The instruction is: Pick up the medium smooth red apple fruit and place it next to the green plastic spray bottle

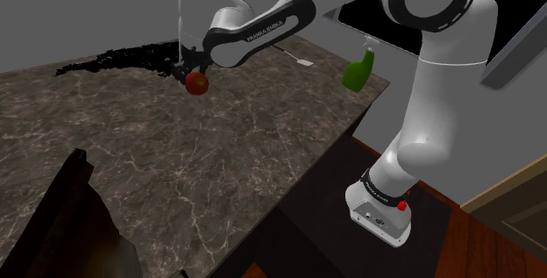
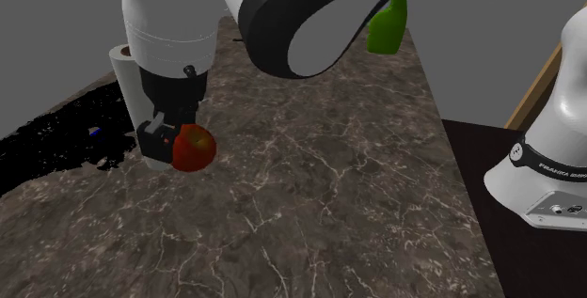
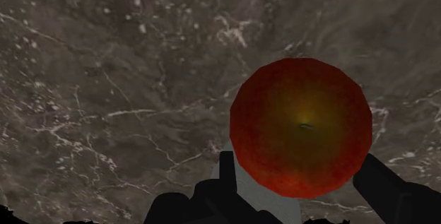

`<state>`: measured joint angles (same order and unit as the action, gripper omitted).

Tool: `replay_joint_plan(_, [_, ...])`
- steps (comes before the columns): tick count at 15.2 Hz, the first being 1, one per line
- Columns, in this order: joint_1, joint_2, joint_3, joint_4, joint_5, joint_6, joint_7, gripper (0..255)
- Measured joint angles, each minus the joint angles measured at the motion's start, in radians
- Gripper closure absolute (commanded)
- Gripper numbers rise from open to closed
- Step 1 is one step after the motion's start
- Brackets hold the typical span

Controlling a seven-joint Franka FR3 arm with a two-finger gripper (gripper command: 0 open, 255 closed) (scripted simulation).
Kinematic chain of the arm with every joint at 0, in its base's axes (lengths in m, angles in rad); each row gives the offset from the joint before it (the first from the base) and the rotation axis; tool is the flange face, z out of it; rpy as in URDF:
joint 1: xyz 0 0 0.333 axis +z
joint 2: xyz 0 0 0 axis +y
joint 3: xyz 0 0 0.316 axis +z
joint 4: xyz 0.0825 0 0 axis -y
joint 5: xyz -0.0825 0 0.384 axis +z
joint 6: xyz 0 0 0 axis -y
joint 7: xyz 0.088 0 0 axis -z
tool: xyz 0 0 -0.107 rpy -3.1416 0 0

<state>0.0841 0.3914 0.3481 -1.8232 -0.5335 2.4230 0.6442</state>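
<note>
The step in hand, as I judge it, is the transport: the jaws are clenched on the red apple (image 3: 300,127), with one black finger against each side of it in the wrist view, and the placing is not yet done. In the shoulder view the apple is in the upper left part of the frame, under the hand of the white arm (image 1: 438,83) and over the dark marbled bench (image 1: 219,171); whether it is lifted off the surface I cannot tell. The green spray bottle (image 1: 358,70) stands well apart, toward the upper right, near the bench's edge. The next move calls for bringing the fruit across and lowering it just beside the bottle without knocking it. I count one apple, one spray bottle, one arm
</note>
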Motion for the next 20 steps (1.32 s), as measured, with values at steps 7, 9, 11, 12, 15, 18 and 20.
replay_joint_plan(7, [-0.012, -0.044, 0.020, 0.029, 0.045, -0.065, -0.044, 255])
replay_joint_plan(9, [-0.013, -0.052, 0.025, 0.044, 0.056, -0.087, -0.055, 255])
replay_joint_plan(11, [-0.016, -0.064, 0.030, 0.058, 0.069, -0.110, -0.068, 255])
replay_joint_plan(12, [-0.017, -0.068, 0.032, 0.065, 0.075, -0.120, -0.075, 255])
replay_joint_plan(15, [-0.021, -0.086, 0.038, 0.079, 0.091, -0.150, -0.090, 255])
replay_joint_plan(18, [-0.021, -0.096, 0.043, 0.104, 0.104, -0.182, -0.104, 255])
replay_joint_plan(20, [-0.023, -0.103, 0.046, 0.121, 0.113, -0.204, -0.115, 255])
